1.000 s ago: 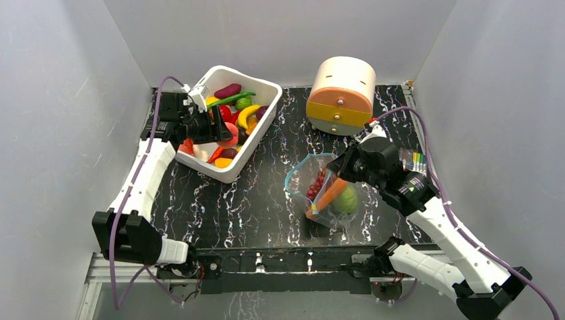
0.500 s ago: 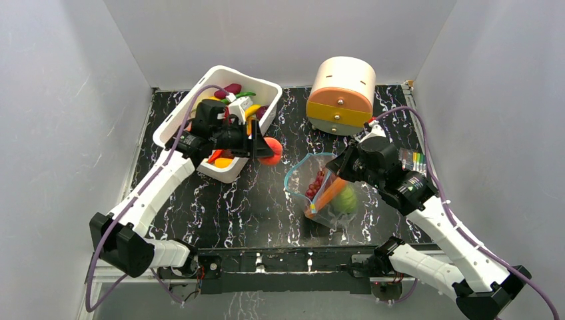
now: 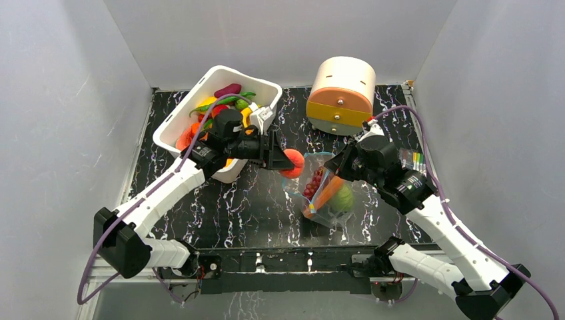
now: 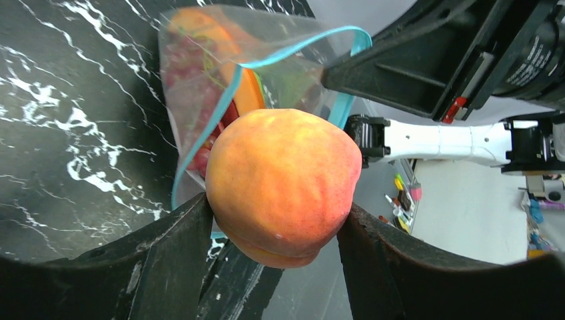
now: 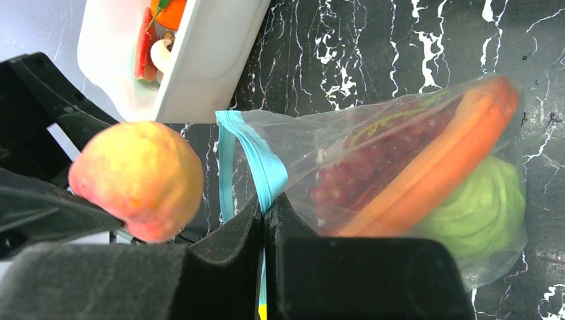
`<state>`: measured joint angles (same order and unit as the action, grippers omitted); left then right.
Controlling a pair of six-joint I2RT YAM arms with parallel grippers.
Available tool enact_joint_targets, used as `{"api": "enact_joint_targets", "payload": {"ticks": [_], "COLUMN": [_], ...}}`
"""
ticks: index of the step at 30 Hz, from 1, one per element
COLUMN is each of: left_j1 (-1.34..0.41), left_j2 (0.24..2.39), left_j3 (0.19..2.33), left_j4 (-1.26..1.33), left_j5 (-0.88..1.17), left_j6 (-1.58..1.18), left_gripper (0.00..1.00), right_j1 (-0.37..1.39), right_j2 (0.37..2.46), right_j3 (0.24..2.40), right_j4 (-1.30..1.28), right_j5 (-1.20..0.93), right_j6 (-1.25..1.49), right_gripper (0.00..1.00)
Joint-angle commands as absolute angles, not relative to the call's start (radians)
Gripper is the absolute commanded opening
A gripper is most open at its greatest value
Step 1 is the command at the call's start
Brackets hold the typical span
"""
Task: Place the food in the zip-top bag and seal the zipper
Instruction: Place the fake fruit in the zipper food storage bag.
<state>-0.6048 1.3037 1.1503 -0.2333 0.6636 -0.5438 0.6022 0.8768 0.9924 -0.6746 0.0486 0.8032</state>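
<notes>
1. Peach [image 4: 283, 187], orange-pink, hangs in the air above the table just at the bag's mouth. It is pinched on two sides by the left gripper [image 4: 274, 217], whose jaws stand fairly wide and are filled by the fruit; the peach's underside is cut off behind them
2. Right beside it, the zip-top bag [image 5: 400, 167] lies on the black marbled table [image 3: 253, 200], a little right of centre, with its mouth lifted and gaping toward the peach
3. Along that mouth runs the zipper [image 5: 263, 167], a teal strip. The right gripper [image 5: 266, 223] nips it at one spot, fingers pressed tight together on it. The strip under the pads is hidden, and from the left wrist the peach blocks the lower part of the opening
4. Inside the bag I can make out red grapes [image 5: 353, 170], a carrot [image 5: 433, 167] and a green cabbage [image 5: 476, 207], all smeared by the crinkled plastic
5. At the back left sits a white bin [image 3: 174, 119] with more toy food; the left arm covers much of it, so the pieces underneath are beyond telling
6. Behind the bag stands a round cream-and-orange container [image 3: 341, 87]
</notes>
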Motion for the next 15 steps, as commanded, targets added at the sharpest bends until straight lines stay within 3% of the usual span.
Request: {"api": "enact_joint_targets", "payload": {"ticks": [1,15], "left_j1": [-0.654,-0.724], "left_j2": [1.296,1.364], "left_j3": [1.136,1.129], "left_j4": [-0.173,-0.18], "left_j5": [0.685,0.621], "left_j6": [-0.57,-0.558], "left_gripper": [0.38,0.38], "right_j1": [0.604,0.604], "right_j2": [0.867,0.848], "right_j3": [1.055,1.034], "right_j4": [-0.563,-0.518], "right_j5": [0.035,-0.028], "right_j6": [0.814,0.816], "right_gripper": [0.0,0.0]}}
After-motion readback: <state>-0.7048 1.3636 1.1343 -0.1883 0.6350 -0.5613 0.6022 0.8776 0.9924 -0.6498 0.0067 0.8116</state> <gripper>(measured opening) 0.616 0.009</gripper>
